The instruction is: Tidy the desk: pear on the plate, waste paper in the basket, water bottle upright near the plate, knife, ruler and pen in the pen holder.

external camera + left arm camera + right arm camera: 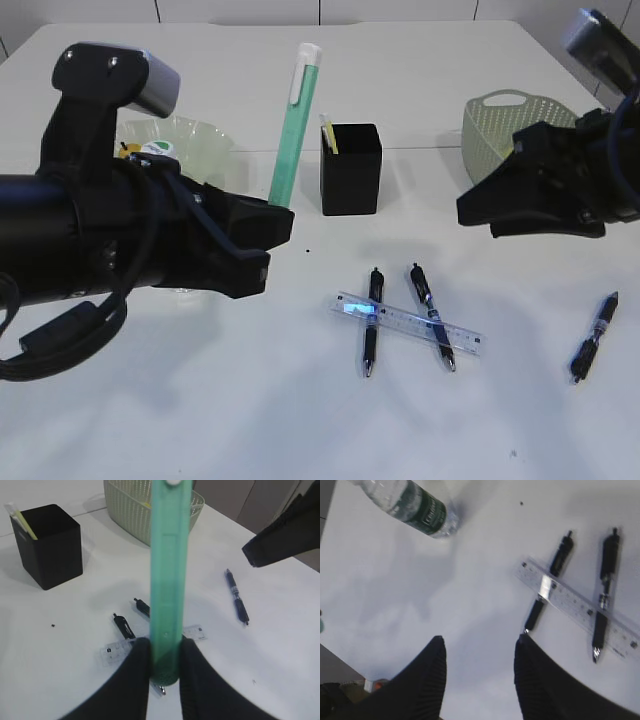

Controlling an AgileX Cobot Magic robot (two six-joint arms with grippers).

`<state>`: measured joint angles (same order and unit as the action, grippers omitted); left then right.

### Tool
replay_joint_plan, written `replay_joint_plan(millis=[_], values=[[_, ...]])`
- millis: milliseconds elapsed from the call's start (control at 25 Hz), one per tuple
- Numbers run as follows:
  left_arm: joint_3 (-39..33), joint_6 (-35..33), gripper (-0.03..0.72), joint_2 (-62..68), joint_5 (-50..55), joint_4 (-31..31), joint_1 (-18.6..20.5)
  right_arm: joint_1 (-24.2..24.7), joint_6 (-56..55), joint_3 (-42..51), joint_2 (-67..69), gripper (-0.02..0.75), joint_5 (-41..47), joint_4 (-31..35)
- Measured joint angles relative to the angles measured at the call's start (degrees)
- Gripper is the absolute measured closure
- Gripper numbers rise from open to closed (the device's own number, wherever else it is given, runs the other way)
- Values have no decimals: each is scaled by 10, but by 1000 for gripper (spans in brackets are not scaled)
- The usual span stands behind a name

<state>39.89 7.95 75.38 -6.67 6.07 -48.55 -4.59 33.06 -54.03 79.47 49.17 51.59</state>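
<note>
Currently the left gripper (165,662) clamps the lower end of a green utility knife (169,580), upright above the table left of the black pen holder (351,168). Farther right, the right gripper (479,672) hangs parted, empty, over the white table (470,605) near the clear ruler (410,326) lying across two black pens (371,320).

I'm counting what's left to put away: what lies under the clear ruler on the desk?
Two black pens lie under the ruler, which crosses both near their middles. Their barrels show through the clear plastic; nothing else appears beneath it.
</note>
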Motion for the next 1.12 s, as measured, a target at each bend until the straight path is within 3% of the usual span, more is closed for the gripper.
replay_joint_plan(millis=[280,520,840,1120], values=[[0,0,595,10,-5,0,0,-77,106,0,-61,400,-104,76],[0,0,595,11,-15,0,0,-116,173,-1,-77,400,-137,166],[0,0,595,11,-20,0,0,-125,261,-1,-77,400,-152,296],[-1,0,595,11,-21,-13,0,-130,279,-1,-64,400,-141,352]])
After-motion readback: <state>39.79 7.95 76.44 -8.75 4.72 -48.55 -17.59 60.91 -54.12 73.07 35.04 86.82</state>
